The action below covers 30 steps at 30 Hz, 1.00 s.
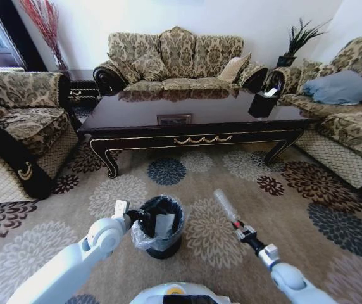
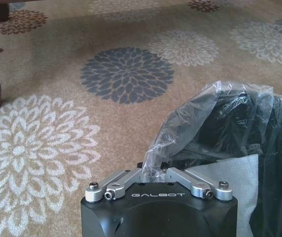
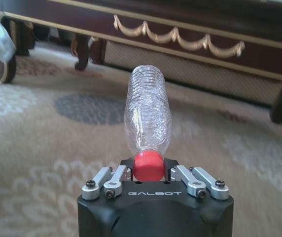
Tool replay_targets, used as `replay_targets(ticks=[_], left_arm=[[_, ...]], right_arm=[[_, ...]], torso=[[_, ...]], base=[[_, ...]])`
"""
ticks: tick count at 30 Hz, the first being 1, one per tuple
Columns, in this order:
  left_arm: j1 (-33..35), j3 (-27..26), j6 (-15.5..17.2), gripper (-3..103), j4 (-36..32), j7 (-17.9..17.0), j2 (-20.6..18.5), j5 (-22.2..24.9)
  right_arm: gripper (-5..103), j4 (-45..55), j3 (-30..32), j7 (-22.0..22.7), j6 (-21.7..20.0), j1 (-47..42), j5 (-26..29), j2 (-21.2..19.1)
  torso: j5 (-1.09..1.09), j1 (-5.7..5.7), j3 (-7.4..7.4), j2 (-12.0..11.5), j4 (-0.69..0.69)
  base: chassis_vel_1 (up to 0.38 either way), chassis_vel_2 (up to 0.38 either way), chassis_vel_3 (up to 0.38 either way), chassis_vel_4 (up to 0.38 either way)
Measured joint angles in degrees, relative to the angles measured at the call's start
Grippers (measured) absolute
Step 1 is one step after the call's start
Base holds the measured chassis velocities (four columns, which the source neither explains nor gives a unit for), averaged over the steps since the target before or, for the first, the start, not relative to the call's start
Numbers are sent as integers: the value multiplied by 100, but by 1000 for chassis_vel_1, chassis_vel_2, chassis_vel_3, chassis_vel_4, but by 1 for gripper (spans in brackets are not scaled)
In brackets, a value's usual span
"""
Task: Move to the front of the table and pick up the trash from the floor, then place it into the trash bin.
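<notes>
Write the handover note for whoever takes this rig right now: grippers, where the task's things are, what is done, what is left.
Left gripper: shut on the bag liner at the rim of the trash bin, which stands on the carpet in front of the table.
Right gripper: shut on the red-capped end of the clear plastic bottle, held above the carpet to the right of the bin.
Done: bottle picked up; a white paper already lies in the bin.
Left: carry the bottle over the bin and drop it in.
</notes>
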<state>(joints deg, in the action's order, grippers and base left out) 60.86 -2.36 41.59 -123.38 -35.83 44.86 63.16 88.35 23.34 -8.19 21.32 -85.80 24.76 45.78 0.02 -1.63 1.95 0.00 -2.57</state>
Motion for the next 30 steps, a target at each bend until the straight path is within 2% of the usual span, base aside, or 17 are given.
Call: replay_targets(ticks=[1,2,5,9,12,18,21,24,30], left_arm=[[12,0,14,3,-13,-11,-19,0],[12,0,14,3,-13,-11,-19,0],[22,-1,28,3,-53,-70,-47,-32],[-81,108,46,3,-86,-127,7,-39],[-193,247,50,3,-70,-151,56,-37],[-294,420,56,3,80,-155,265,-77],[-359,505,56,3,147,-170,351,-96],[-620,795,56,3,284,-245,571,-124],[-1057,1294,30,3,465,-284,759,-107]], right_arm=[[29,260,51,5,-1,-59,7,-118],[29,260,51,5,-1,-59,7,-118],[29,889,153,14,6,-159,-90,-446],[29,1491,411,90,11,-455,-214,-599],[29,1901,611,107,-3,-777,-230,-599],[29,2717,842,106,-9,-1345,-551,-456],[29,2932,825,105,-30,-1386,-675,-411],[29,3353,646,182,-203,-1314,-738,-359],[29,3669,565,212,-313,-1395,-739,-396]], torso=[[-1,0,0,0,5],[-1,0,0,0,5],[-1,0,0,0,7],[-2,0,0,0,7],[-2,0,0,0,1],[-2,0,0,0,4],[-2,0,0,0,4],[-1,0,0,0,5],[-2,0,0,0,4]], base=[[0,0,0,0],[0,0,0,0],[0,0,0,0],[0,0,0,0],[0,0,0,0],[0,0,0,0],[0,0,0,0],[0,0,0,0],[0,0,0,0]])
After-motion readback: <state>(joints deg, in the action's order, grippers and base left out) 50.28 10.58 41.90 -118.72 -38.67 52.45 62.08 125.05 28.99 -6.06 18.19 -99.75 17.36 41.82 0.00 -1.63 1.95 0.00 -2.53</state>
